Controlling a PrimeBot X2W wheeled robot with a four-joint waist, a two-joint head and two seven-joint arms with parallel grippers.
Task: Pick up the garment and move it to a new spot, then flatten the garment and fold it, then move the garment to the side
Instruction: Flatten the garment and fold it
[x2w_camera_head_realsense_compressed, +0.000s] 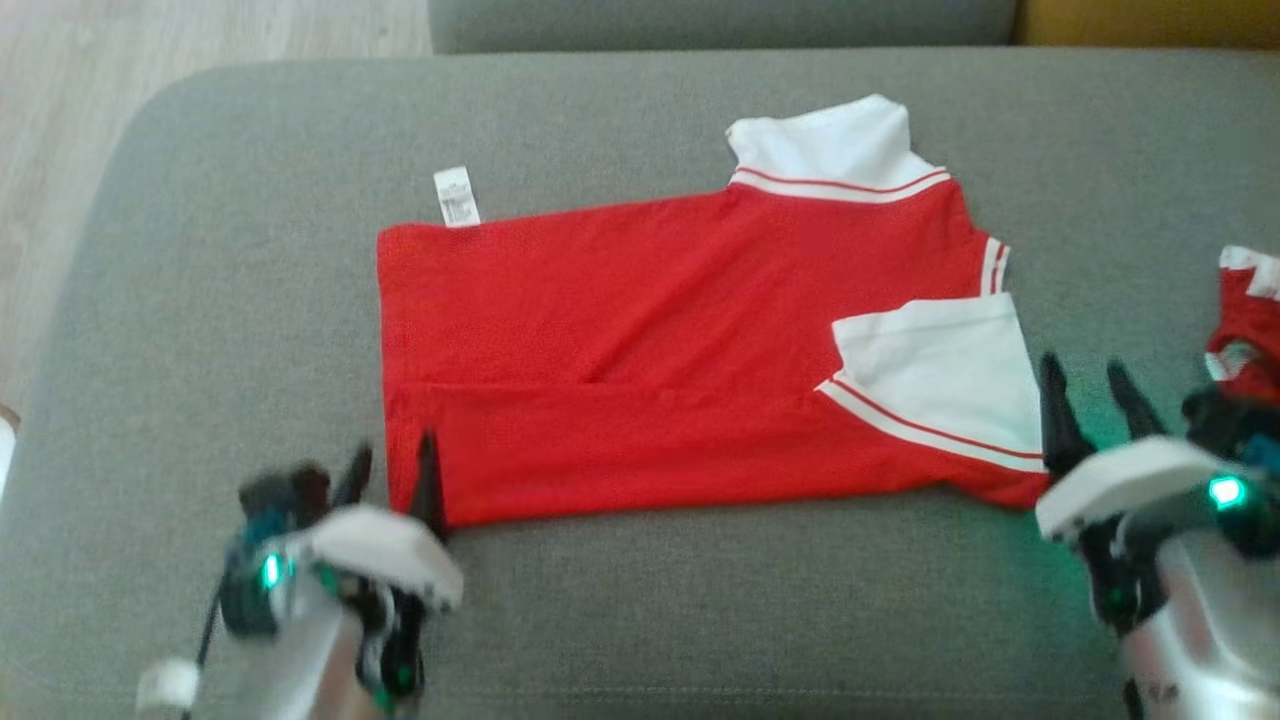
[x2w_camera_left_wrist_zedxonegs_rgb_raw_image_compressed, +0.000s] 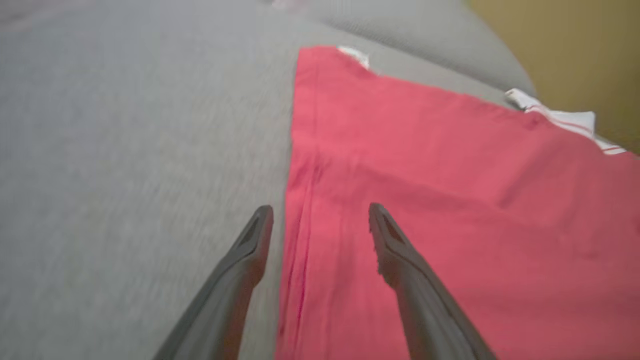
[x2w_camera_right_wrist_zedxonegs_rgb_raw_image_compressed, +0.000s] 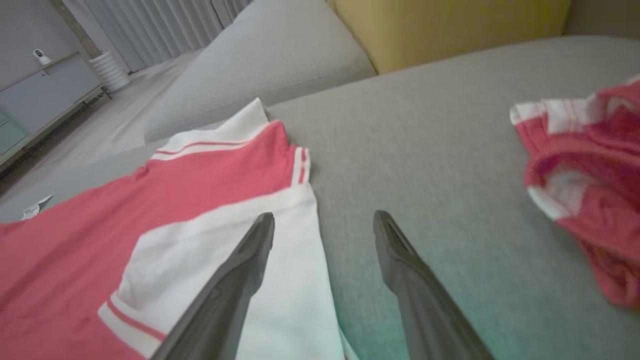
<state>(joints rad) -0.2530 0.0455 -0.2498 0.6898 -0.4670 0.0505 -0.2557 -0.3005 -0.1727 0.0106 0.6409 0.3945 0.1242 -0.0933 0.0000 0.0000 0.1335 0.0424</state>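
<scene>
Left fingers (x2w_camera_left_wrist_zedxonegs_rgb_raw_image_compressed: 247, 250) spread, empty, straddling garment (x2w_camera_head_realsense_compressed: 650, 350) edge, right fingers (x2w_camera_right_wrist_zedxonegs_rgb_raw_image_compressed: 245, 270) spread, empty, straddling its white panel's edge

Grey sofa (x2w_camera_head_realsense_compressed: 200, 300); crumpled red-and-white cloth (x2w_camera_right_wrist_zedxonegs_rgb_raw_image_compressed: 590, 190) on its right side; yellow panel (x2w_camera_right_wrist_zedxonegs_rgb_raw_image_compressed: 450, 25) behind; pale floor (x2w_camera_head_realsense_compressed: 150, 40); grey cabinet (x2w_camera_right_wrist_zedxonegs_rgb_raw_image_compressed: 45, 95).

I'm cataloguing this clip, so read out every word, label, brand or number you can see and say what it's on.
Small white tag at the far edge of the red mesh garment with white panels: dark print, too blurred to read.
Crumpled red and white cloth at the right of the grey cushion: no lettering can be made out.
Nothing else legible.
</scene>
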